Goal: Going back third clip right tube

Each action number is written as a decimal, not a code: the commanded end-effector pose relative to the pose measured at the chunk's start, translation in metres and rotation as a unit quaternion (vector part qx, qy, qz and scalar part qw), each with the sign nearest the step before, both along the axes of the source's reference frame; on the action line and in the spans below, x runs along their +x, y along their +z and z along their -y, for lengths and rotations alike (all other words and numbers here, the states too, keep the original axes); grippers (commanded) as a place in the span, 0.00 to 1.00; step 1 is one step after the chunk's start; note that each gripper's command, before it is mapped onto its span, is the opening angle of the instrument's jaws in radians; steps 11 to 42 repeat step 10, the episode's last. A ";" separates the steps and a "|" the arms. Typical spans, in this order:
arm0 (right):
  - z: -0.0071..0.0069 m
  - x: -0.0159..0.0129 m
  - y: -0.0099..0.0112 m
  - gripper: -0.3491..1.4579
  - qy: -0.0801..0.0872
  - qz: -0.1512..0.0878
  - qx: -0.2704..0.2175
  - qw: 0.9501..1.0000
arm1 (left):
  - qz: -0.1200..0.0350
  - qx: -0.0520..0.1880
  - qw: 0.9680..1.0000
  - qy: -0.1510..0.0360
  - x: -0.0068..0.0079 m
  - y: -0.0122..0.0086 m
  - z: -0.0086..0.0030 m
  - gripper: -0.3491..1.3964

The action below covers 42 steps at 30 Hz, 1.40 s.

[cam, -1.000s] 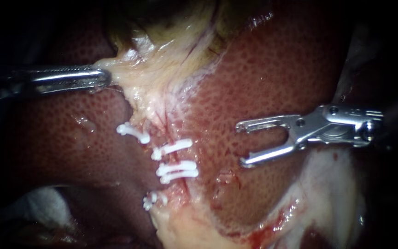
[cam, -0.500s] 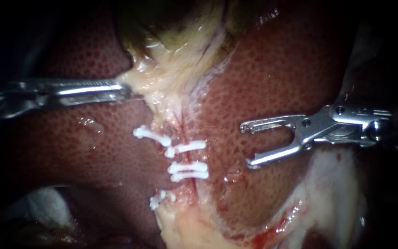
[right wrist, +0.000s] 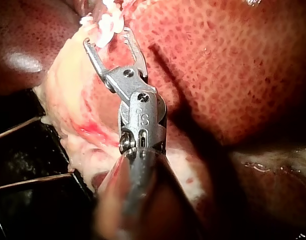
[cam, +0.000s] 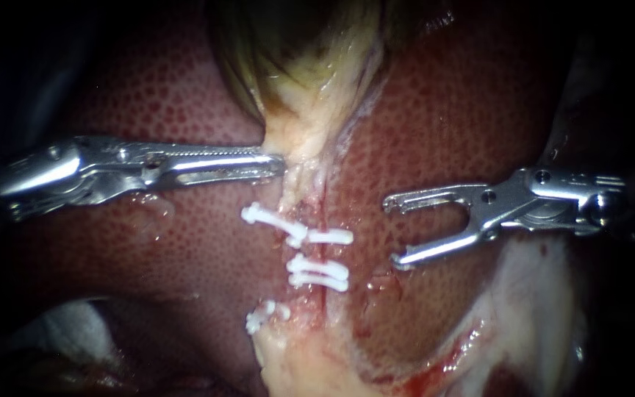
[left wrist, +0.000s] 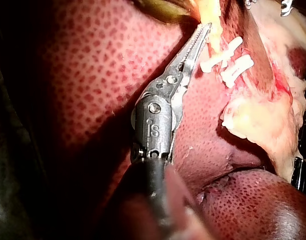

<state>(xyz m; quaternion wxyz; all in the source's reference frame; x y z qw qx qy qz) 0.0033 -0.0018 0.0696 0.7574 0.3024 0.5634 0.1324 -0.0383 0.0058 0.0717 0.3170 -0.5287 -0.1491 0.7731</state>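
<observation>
Apparently the clipping itself is finished: three white clips (cam: pixel 317 265) are sitting across the right tube (cam: pixel 323 250), one above and a close pair just below it, near the middle of the liver's (cam: pixel 442 110) surface, where a pale strand is running down from the gallbladder (cam: pixel 295 59). Two further clips (cam: pixel 270 219) are lying on the neighbouring strand, on the side toward the left instrument (cam: pixel 277 160). The right instrument (cam: pixel 391 232) is standing off over the liver's bare surface, toward its right edge and well apart from the clips, with its jaws gaping wide and carrying nothing. Judging from that, only the rest of the retreat is remaining. The left instrument is keeping its jaws clenched on the pale tissue (cam: pixel 299 147) just under the gallbladder and above the topmost clip. Compared with a second ago, the left instrument is reaching much farther in across the liver's surface and is letting that tissue swing back toward the middle. The fold that was being stretched sideways is now hanging narrow and nearly upright, and the clips are sitting closer to the right instrument's open jaws. The right instrument is showing only a slight shift outward over that second, and none over the last half second
</observation>
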 end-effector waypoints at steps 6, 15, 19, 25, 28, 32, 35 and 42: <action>0.0001 0.0002 -0.0002 0.47 0.000 0.000 0.000 1.000 | 0.000 0.000 1.000 0.001 0.0000 0.0000 0.0000 0.00; 0.0001 0.0003 -0.0002 0.47 0.003 0.004 0.011 1.000 | 0.000 0.000 1.000 0.001 0.0001 0.0000 0.0000 0.00; 0.0001 0.0003 -0.0002 0.47 0.003 0.004 0.011 1.000 | 0.000 0.000 1.000 0.001 0.0001 0.0000 0.0000 0.00; 0.0001 0.0003 -0.0002 0.47 0.003 0.004 0.011 1.000 | 0.000 0.000 1.000 0.001 0.0001 0.0000 0.0000 0.00; 0.0001 0.0003 -0.0002 0.47 0.003 0.004 0.011 1.000 | 0.000 0.000 1.000 0.001 0.0001 0.0000 0.0000 0.00; 0.0001 0.0003 -0.0002 0.47 0.003 0.004 0.011 1.000 | 0.000 0.000 1.000 0.001 0.0001 0.0000 0.0000 0.00; 0.0001 0.0003 -0.0002 0.47 0.003 0.004 0.011 1.000 | 0.000 0.000 1.000 0.001 0.0001 0.0000 0.0000 0.00; 0.0001 0.0003 -0.0002 0.47 0.003 0.004 0.011 1.000 | 0.000 0.000 1.000 0.001 0.0001 0.0000 0.0000 0.00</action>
